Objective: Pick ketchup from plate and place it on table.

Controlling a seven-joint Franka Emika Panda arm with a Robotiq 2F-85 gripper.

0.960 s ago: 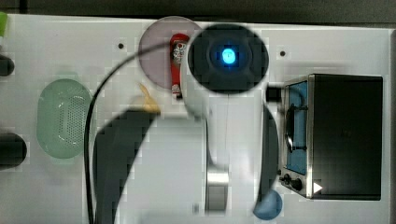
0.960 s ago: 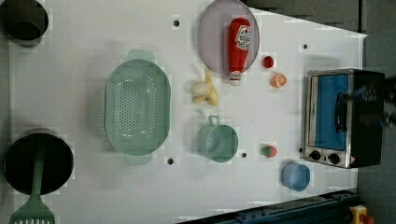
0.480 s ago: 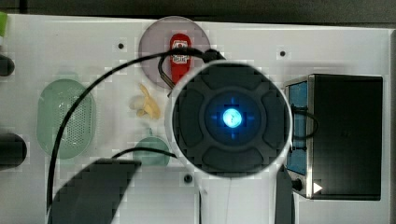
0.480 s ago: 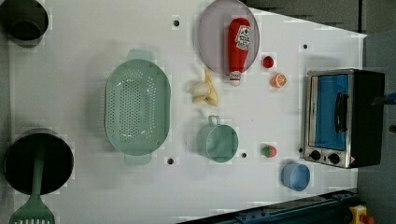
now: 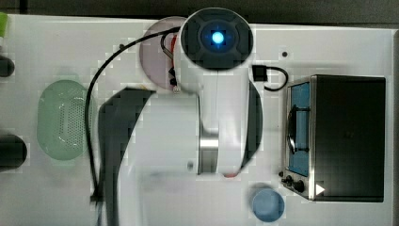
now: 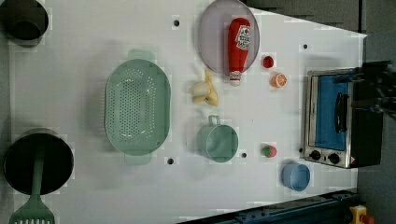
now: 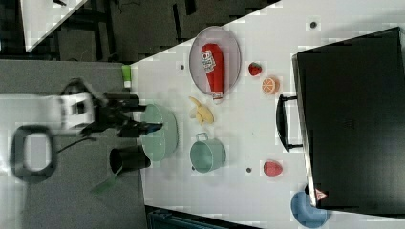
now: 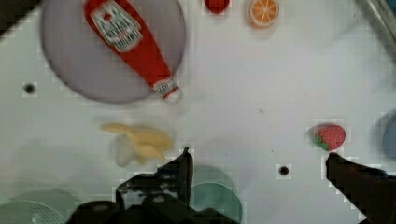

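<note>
in the left view, going left to right: a green basket [image 6: 137, 106] sits left of centre on the white worktop [image 6: 84, 56], then a banana [image 6: 206, 88], then the ketchup [image 6: 238, 46] lying on the plate [image 6: 212, 32] at upper centre, cap over the plate's rim. in the wrist view the gripper [image 8: 257, 163] stands wide, holding nothing, apart from the bottle.

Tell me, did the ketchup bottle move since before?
No. In the left view the ketchup lies on the plate as earlier, its cap poking over the rim toward the banana.
</note>
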